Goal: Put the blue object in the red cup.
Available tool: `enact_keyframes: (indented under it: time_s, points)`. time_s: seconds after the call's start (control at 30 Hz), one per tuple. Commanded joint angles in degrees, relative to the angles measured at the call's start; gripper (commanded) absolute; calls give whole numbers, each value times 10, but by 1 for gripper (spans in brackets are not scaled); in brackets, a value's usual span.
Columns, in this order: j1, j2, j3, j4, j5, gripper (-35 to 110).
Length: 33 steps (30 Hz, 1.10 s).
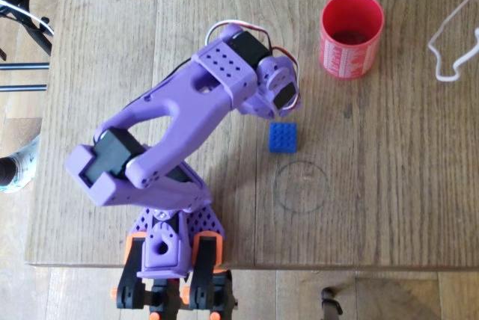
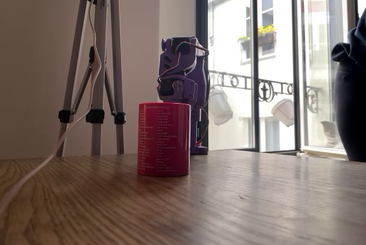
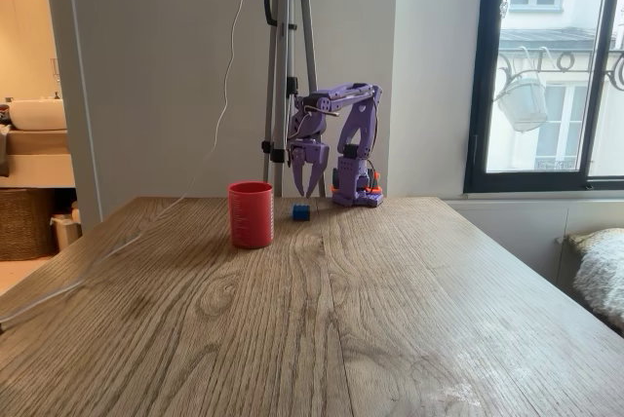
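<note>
- Purple 3D-printed plastic robot arm (image 1: 172,122): its base with orange clamps sits at the table's near edge in the overhead view; the arm folds up and forward so that its wrist hangs above and up-left of the brick. In both fixed views it stands behind the cup.
- Gripper (image 3: 310,183): in a fixed view its 2 purple fingers (image 3: 295,181) point down with a clear, fairly wide gap between them and nothing held; the tips hang above the table, just beside and slightly left of the brick. In the overhead view the gripper (image 1: 278,96) is seen from above, and the spread cannot be told there.
- Small bright-blue, nearly square plastic building brick (image 1: 284,137): studs up, flat on the table, below and left of the cup and apart from it in the overhead view. In a fixed view the brick (image 3: 300,211) lies right of the cup, untouched by the fingers.
- Red cylindrical cup with white print on its side (image 1: 351,34): upright, mouth open, dark inside. It also stands upright in both fixed views (image 2: 163,138) (image 3: 251,213).
- Wooden plank table (image 1: 389,178): a faint dark ring mark (image 1: 300,187) lies just below the brick.
- White cable (image 1: 453,43): looped on the table right of the cup.
- Grey metal tripod (image 3: 283,56): stands behind the arm.
</note>
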Motion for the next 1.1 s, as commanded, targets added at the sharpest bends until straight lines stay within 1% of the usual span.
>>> enact_keyframes:
  time_s: [0.0,0.13,0.23,0.4,0.7,0.87,0.9,0.93,1.03,1.07]
  points:
    - [2,-5,-9,62,4,52]
    - [5,-28,-8,77,21,52]
    - [4,-31,-8,81,30,57]
    - [4,-47,-7,71,33,57]
    - [3,-151,-11,-25,54,54]
    - [28,-177,-25,-46,40,50]
    - [34,-177,-28,-47,38,47]
    - [39,-177,-33,-47,29,40]
    - [50,-177,-49,-46,13,2]
    - [53,-178,-52,-41,22,0]
